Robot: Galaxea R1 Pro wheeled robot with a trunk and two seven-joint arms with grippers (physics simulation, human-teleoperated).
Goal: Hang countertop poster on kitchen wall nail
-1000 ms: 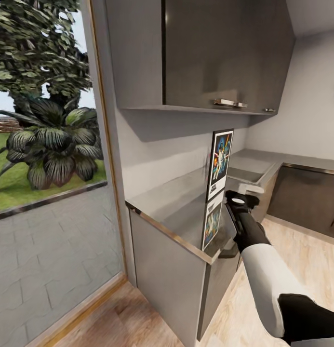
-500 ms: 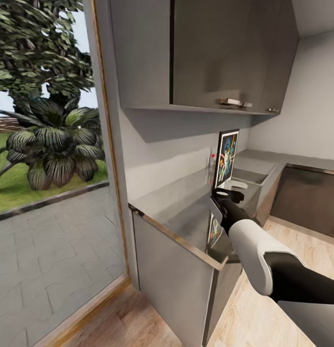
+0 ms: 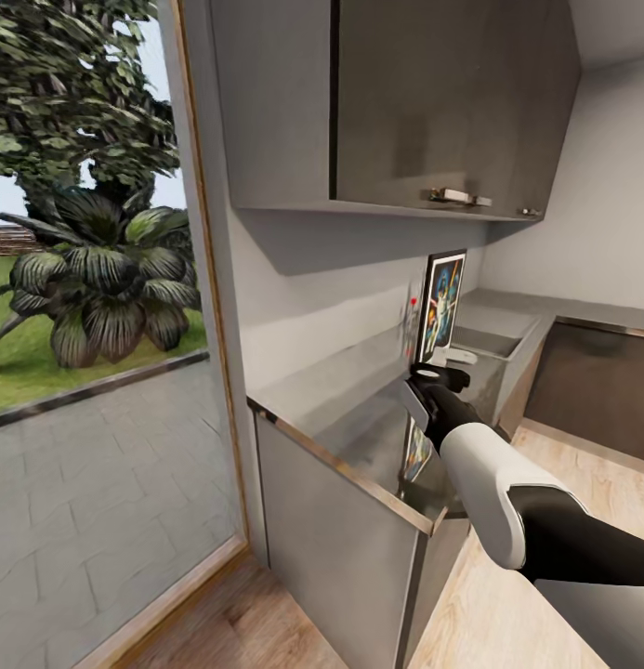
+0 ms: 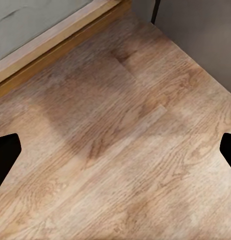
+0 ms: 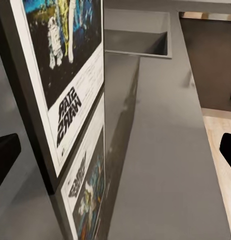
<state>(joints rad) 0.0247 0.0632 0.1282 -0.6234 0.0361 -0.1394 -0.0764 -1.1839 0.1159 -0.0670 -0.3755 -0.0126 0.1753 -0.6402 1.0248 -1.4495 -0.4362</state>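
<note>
The poster [image 3: 442, 302] stands upright on its lower edge on the dark glossy kitchen countertop [image 3: 349, 413], close to the light-grey wall. Its mirror image shows in the slab below it. My right gripper [image 3: 431, 372] hovers at the poster's lower edge, over the counter's front part. In the right wrist view the poster [image 5: 65, 65] rises close beside one fingertip, and the right gripper [image 5: 115, 152] is open and wide, holding nothing. My left gripper [image 4: 115, 152] is open above pale wooden floor. I cannot make out any wall nail; a small red speck [image 3: 413, 302] sits on the wall beside the poster.
A sunken sink [image 3: 484, 339] lies just beyond the poster. Wall cabinets [image 3: 424, 102] hang low over the counter. A tall window [image 3: 89, 279] stands at the left, next to the counter's end. Dark base cabinets [image 3: 591, 381] run along the right wall, with wooden floor [image 3: 507, 604] between.
My right arm has bent and brought the gripper leftward and up to the poster's lower edge. The view has shifted slightly, and the poster now sits a little further right in it, looking about as wide as before.
</note>
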